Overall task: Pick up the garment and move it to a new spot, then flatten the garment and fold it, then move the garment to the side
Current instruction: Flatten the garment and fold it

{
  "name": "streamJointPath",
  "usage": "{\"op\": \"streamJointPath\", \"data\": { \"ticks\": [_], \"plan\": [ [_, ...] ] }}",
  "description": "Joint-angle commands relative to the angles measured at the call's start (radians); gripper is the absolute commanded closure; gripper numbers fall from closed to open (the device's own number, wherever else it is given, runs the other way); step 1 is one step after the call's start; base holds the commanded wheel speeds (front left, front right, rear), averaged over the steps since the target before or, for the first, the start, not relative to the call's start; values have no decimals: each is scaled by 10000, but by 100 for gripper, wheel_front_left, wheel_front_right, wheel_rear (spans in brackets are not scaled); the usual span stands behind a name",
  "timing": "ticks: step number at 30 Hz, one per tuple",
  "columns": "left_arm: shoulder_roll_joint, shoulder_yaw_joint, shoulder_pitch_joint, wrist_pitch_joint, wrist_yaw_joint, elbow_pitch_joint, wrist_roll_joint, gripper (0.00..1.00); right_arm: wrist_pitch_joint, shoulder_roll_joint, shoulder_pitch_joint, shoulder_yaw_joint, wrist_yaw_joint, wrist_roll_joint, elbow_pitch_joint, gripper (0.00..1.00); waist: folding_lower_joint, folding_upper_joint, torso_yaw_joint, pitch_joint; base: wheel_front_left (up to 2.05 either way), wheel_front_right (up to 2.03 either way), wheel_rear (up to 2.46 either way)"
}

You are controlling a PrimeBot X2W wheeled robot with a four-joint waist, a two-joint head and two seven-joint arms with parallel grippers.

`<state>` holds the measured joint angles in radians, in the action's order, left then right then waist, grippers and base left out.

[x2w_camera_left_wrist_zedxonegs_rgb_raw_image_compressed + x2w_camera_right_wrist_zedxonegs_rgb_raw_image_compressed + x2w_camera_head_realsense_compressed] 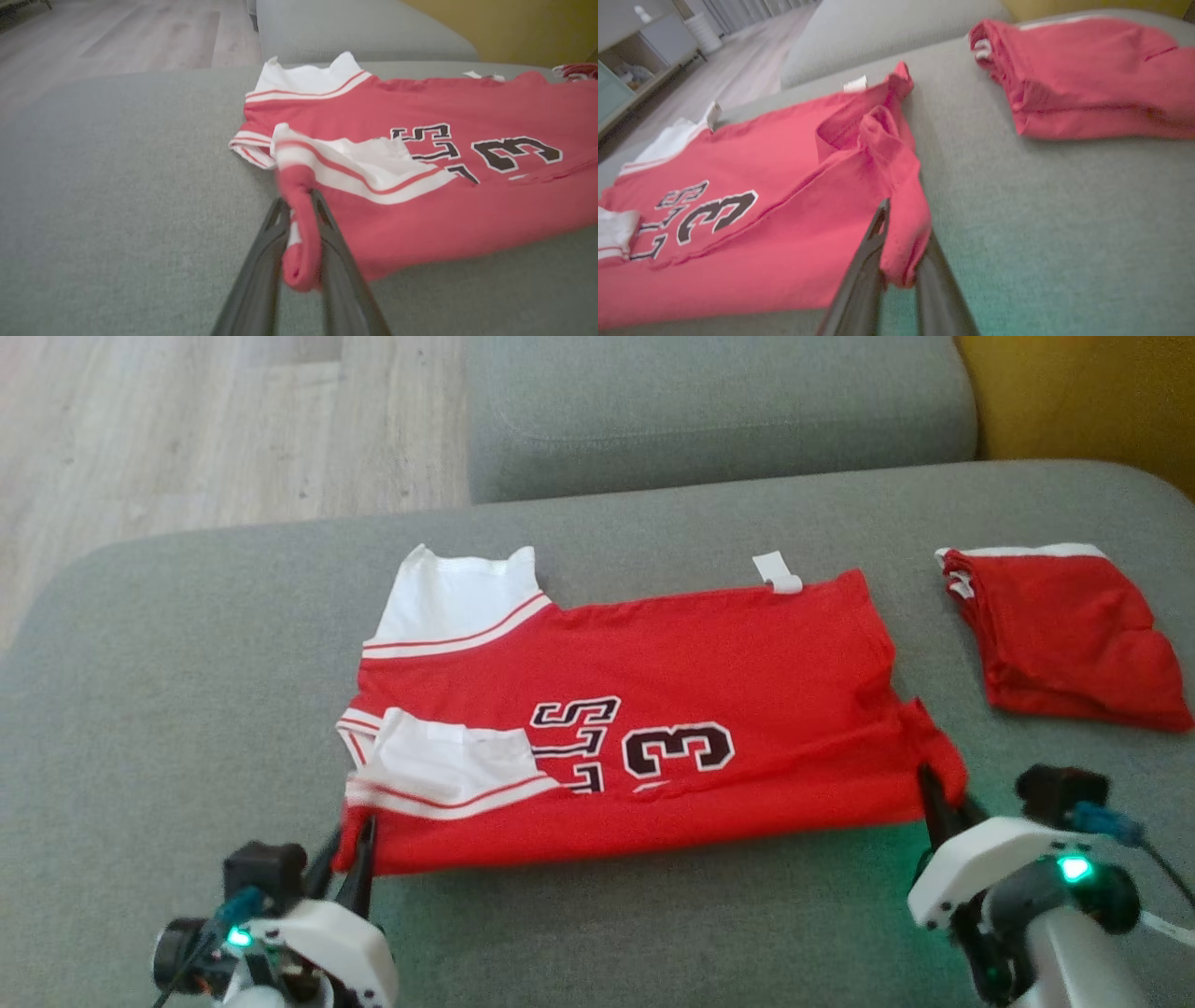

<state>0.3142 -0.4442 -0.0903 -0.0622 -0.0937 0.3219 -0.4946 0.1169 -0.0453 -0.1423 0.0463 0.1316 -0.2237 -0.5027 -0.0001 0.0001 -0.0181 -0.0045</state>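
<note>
Two near corners of the red jersey [709, 653] sit pinched in our grippers: our left gripper [359, 835] has its jaws closed narrow on the sleeve-end corner, and our right gripper [934, 789] is clamped on the hem-end corner. We see the jersey spread across the grey cushion [187, 709], number up, with a folded red garment [1064, 635] lying apart on its right.
</note>
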Motion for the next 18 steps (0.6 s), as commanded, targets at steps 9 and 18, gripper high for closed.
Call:
{"op": "streamJointPath", "data": {
  "ticks": [9, 18],
  "plan": [
    [-70, 1183, -1350, 2216, -295, -695, 8, 0, -2186, -49, -283, -677, -9, -1257, 2546, 0, 1, -1, -327, 644, 0, 0, 0],
    [132, 1327, -3380, 2847, 304, -777, 350, 0, -3483, -49, -1049, -1058, -9, -1457, 3001, 0, 1, -1, -712, 1623, 0, 0, 0]
  ]
}}
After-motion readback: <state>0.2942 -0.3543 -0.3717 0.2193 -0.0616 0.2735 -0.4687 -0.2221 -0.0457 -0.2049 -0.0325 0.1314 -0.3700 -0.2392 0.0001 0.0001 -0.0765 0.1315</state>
